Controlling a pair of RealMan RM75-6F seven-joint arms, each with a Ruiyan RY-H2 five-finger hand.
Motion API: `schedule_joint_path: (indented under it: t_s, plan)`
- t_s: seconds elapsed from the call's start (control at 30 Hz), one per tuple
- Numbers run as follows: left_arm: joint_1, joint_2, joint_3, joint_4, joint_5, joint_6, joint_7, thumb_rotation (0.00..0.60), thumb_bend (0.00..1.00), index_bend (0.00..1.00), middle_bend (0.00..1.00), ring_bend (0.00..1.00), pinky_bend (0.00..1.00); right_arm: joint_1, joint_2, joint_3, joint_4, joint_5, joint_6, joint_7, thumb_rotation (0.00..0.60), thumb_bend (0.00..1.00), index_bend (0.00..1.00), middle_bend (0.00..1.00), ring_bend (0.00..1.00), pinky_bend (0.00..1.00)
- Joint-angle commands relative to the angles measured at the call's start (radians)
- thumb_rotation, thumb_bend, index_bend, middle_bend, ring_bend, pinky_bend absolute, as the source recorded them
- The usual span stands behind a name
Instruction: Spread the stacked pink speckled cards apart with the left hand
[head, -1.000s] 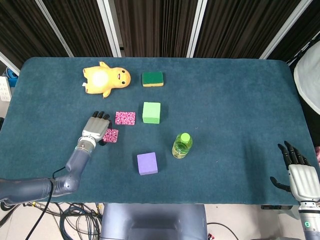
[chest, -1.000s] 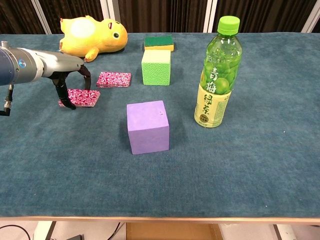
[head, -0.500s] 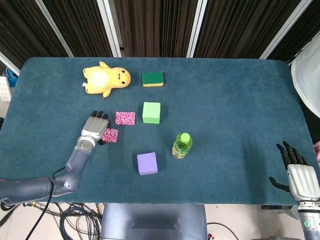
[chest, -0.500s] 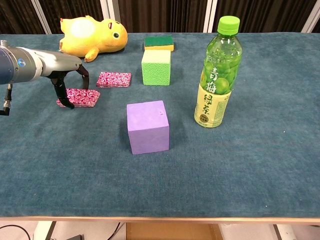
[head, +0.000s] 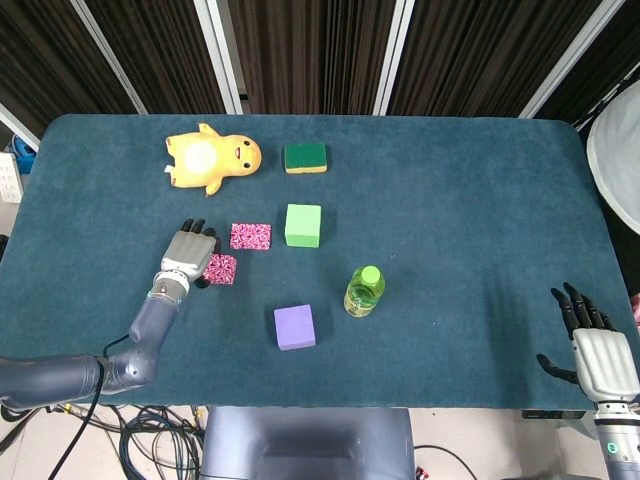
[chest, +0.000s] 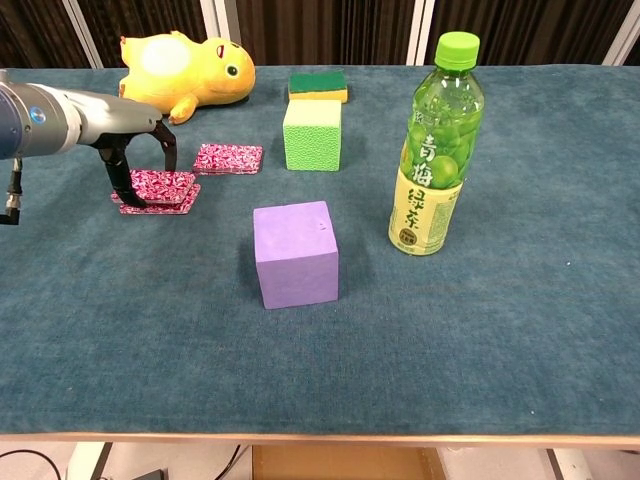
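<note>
A: On the teal tabletop (head: 450, 200), where are the cards (chest: 157, 192)?

B: Touching the left robot hand (head: 188, 254), at its 3 o'clock; its fingers grip the upper part of the near stack, lifting it off the rest.

A: The right robot hand (head: 595, 350)?

B: Spread, empty, well apart.

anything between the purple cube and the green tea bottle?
Nothing. In the chest view, only bare teal tabletop separates the purple cube from the green tea bottle; the head view shows the same gap.

Teal-covered table (head: 480, 200), dark pleated curtains (head: 310, 50), white posts (head: 225, 55)
</note>
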Motion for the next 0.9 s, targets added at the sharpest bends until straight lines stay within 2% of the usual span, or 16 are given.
schedule_joint_path:
  t_s: [0.03, 0.27, 0.53, 0.9]
  plan:
    - [-0.001, 0.013, -0.002, -0.018, 0.001, 0.012, 0.006, 0.6, 0.26, 0.5, 0.24, 0.0, 0.0, 0.0, 0.0, 0.0, -0.001, 0.0, 0.001, 0.0, 0.6, 0.19, 0.0, 0.0, 0.06, 0.21]
    - [0.007, 0.057, 0.001, -0.092, -0.003, 0.028, 0.008, 0.6, 0.26, 0.5, 0.24, 0.0, 0.0, -0.002, 0.002, 0.0, -0.001, -0.001, 0.005, 0.003, 0.6, 0.19, 0.0, 0.0, 0.06, 0.21]
    - [0.052, 0.174, 0.047, -0.319, 0.027, 0.131, 0.021, 0.6, 0.26, 0.5, 0.24, 0.0, 0.0, -0.003, 0.004, -0.004, -0.004, -0.01, 0.006, 0.008, 0.6, 0.18, 0.0, 0.0, 0.06, 0.21]
    - [0.089, 0.166, 0.066, -0.428, 0.073, 0.22, 0.027, 0.6, 0.26, 0.5, 0.23, 0.0, 0.0, -0.01, 0.009, -0.005, -0.003, -0.013, 0.016, 0.021, 0.6, 0.19, 0.0, 0.0, 0.06, 0.21]
